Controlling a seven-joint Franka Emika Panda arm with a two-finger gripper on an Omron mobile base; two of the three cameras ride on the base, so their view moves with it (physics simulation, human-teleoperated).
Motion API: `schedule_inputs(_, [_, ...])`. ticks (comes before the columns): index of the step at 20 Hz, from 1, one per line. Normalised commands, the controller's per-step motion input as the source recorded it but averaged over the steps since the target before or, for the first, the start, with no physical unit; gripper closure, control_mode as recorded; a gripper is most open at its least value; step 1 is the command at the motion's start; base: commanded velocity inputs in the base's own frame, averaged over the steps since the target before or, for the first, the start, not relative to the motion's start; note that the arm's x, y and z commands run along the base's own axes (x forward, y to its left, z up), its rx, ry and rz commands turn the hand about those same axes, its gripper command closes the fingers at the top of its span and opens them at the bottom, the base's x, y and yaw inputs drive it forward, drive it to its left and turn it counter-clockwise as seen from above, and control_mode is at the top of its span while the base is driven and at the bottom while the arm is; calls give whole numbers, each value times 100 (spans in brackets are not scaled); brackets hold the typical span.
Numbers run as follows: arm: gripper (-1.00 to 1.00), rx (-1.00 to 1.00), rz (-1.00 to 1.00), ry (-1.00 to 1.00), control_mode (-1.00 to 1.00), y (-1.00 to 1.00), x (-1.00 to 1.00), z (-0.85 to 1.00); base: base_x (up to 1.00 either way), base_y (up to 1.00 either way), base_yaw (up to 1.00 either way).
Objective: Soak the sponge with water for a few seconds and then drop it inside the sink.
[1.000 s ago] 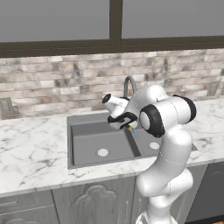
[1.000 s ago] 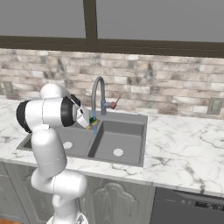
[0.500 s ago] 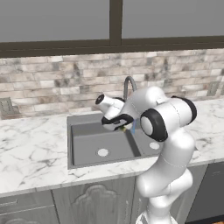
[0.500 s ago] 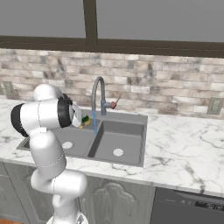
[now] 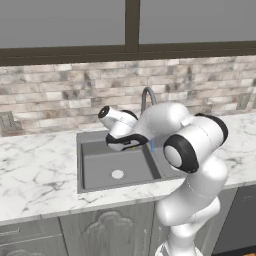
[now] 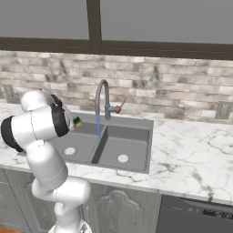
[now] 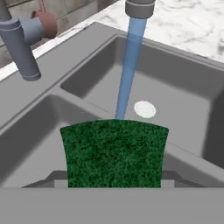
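Hand view first: the sink point(image 7: 183, 78) spreads across the frame, a dark grey double basin with a pale drain point(image 7: 144, 109) in the farther basin and a divider ridge running between the two. From the right base view the same sink point(image 6: 136, 122) sits sunk in the marble bench point(image 6: 191, 154), under the gooseneck faucet point(image 6: 101, 93). The water point(image 7: 129, 65) falls from the spout as a thin blue stream, and its lower end passes out of sight behind the sponge's top edge, so whether it strikes the sponge cannot be told.

The hand point(image 5: 127, 144) hangs over the left basin, closed on the sponge point(image 7: 114, 153), which is held with its dark green face toward the camera and its long axis across the frame. Its lower part is cut off by the grey fingers across the bottom of the frame. From the right base view the sponge point(image 6: 77, 122) is a small green and yellow speck beside the arm, just left of the stream point(image 6: 98, 126).
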Motion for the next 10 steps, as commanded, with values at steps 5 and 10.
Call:
schedule_inputs(5, [100, 7, 31, 23, -100, 5, 0, 0, 0, 0, 0])
schedule_inputs(10, [100, 10, 43, 39, -100, 3, 0, 0, 0, 0, 0])
